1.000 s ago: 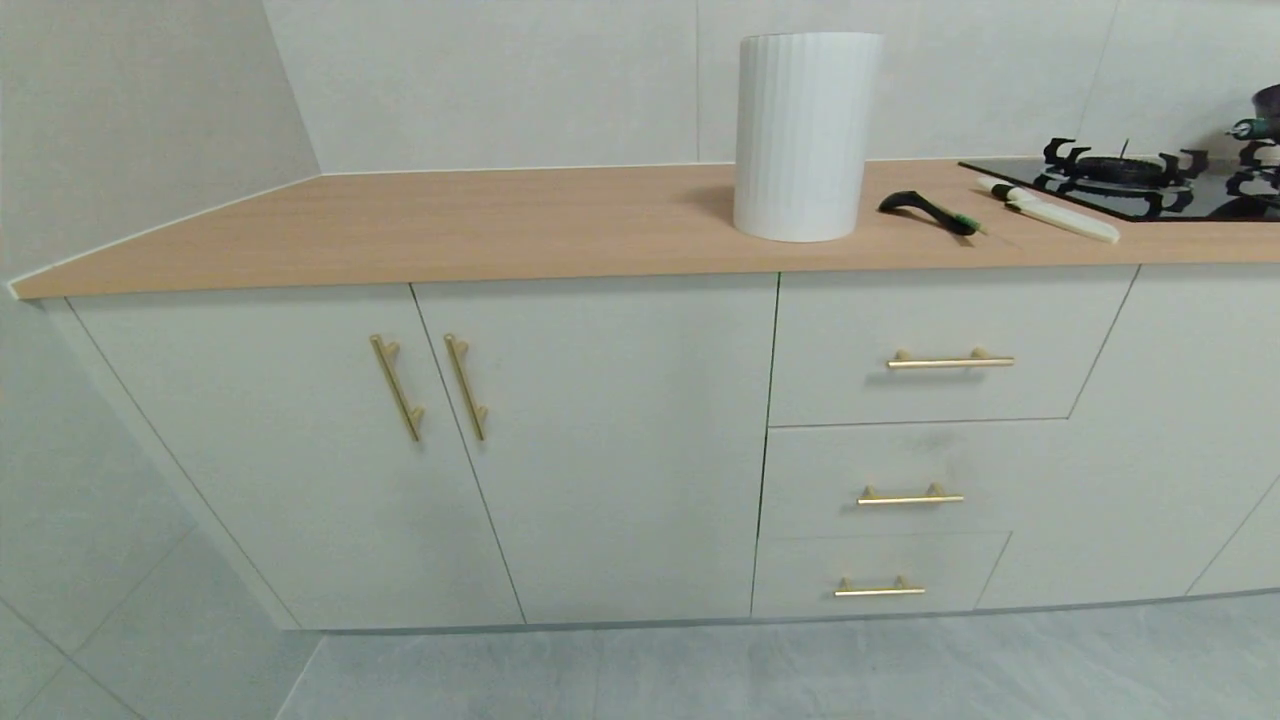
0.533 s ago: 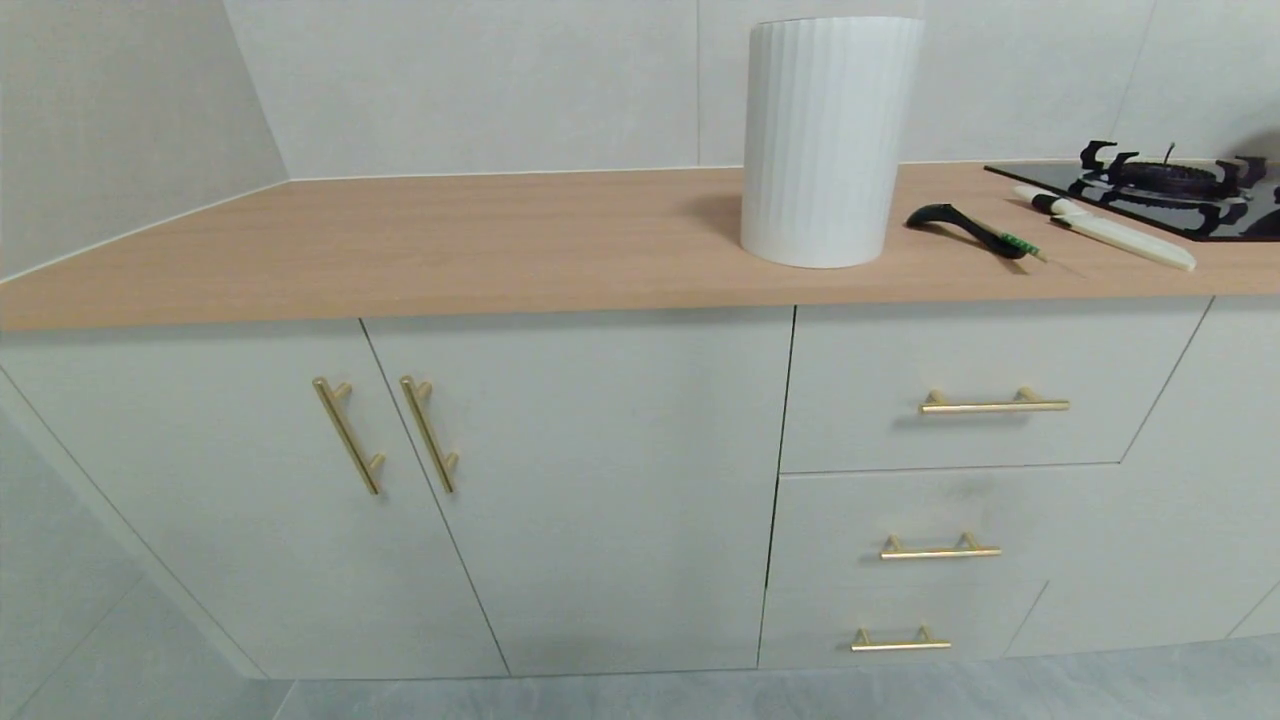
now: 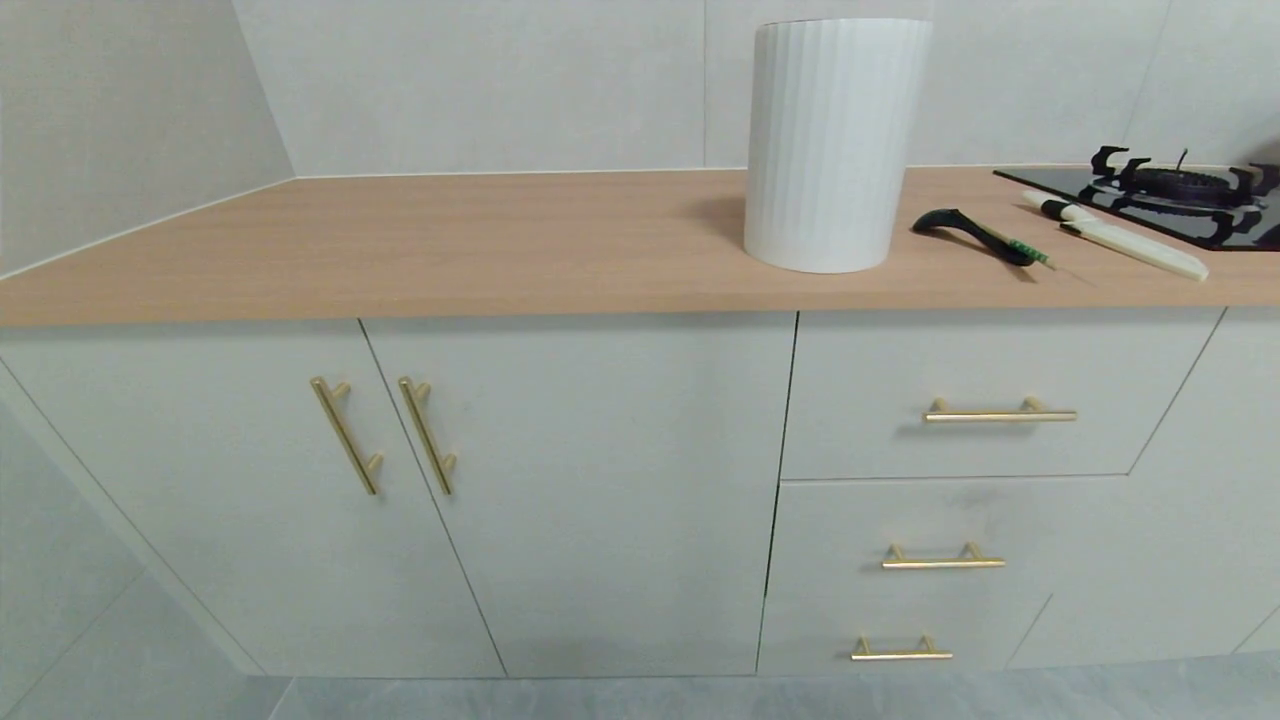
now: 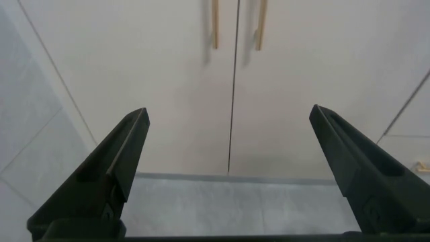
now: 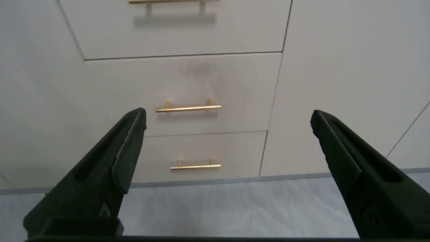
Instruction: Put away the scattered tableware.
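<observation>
Both tools hang low in front of the cupboards. The left tool (image 4: 228,114) has its fingers spread wide with nothing between them, and it faces the cupboard doors (image 4: 232,81) just above the floor (image 4: 228,202). The right tool (image 5: 228,115) is spread just as wide and just as bare, in front of the lower drawers (image 5: 188,87).

Over the last second the whole head view has shifted. The desk (image 3: 450,240) now fills more of it and sits lower in the picture, and the cupboard fronts look larger. That is the camera moving with the robot, which appears to have closed in on the cupboards. The things on the desk have kept their places relative to one another.

The tableware lies untouched toward the right end of the desk. A black utensil (image 3: 965,232) with a green-striped end sits just beside the tall white ribbed jar (image 3: 836,145). A white knife (image 3: 1120,247) lies a little farther right, with its handle end close to the edge of the stove (image 3: 1180,190).

Judging by this, the approach is nearly done and no pick has begun. Both tools are far below the desk top, so an arm must rise before it can reach either piece. The jar looks like the likely place for them, though the drawers are another option.
</observation>
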`<state>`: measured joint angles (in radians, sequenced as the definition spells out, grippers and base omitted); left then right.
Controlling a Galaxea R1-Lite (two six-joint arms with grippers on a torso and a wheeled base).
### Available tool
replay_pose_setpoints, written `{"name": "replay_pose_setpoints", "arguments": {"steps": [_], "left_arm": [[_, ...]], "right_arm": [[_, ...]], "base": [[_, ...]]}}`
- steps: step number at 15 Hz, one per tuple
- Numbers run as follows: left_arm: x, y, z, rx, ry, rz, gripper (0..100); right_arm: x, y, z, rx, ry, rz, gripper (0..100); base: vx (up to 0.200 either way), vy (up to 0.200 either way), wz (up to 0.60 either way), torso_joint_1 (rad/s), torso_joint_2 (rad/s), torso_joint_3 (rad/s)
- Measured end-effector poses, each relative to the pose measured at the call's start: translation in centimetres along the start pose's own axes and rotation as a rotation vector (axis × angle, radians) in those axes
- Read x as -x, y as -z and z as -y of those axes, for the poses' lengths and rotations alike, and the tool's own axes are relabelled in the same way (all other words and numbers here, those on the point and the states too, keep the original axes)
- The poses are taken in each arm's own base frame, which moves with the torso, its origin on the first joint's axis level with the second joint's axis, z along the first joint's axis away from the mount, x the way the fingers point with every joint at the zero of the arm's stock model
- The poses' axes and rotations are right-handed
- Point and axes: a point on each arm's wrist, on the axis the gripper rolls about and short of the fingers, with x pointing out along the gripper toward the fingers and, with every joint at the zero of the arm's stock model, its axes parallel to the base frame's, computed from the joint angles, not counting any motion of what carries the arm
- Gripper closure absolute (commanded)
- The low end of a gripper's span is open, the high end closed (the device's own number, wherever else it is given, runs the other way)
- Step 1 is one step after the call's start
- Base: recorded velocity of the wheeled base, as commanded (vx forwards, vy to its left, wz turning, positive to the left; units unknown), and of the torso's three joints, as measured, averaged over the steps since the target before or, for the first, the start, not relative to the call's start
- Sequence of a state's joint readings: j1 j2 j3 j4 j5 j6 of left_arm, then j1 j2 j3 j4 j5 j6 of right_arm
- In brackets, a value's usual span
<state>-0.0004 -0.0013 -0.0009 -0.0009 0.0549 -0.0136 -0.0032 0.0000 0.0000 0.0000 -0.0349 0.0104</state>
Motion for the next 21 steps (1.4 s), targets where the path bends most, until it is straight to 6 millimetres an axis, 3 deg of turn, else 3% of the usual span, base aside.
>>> {"name": "replay_pose_setpoints", "arguments": {"steps": [16,17,21], "left_arm": [[0.0,0.0,0.0,0.0,0.0,0.0,0],[0.0,0.0,0.0,0.0,0.0,0.0,0],[0.0,0.0,0.0,0.0,0.0,0.0,0]], "right_arm": [[0.0,-0.1,0.0,0.0,-0.001,0.007,0],[0.1,-0.4,0.0,-0.01,-0.005,0.007,0],[0.1,-6.1,0.0,-0.027,-0.061,0.036,0]], "base": [[0.0,0.0,0.0,0.0,0.0,0.0],[0.0,0.0,0.0,0.0,0.0,0.0],[0.0,0.0,0.0,0.0,0.0,0.0]]}}
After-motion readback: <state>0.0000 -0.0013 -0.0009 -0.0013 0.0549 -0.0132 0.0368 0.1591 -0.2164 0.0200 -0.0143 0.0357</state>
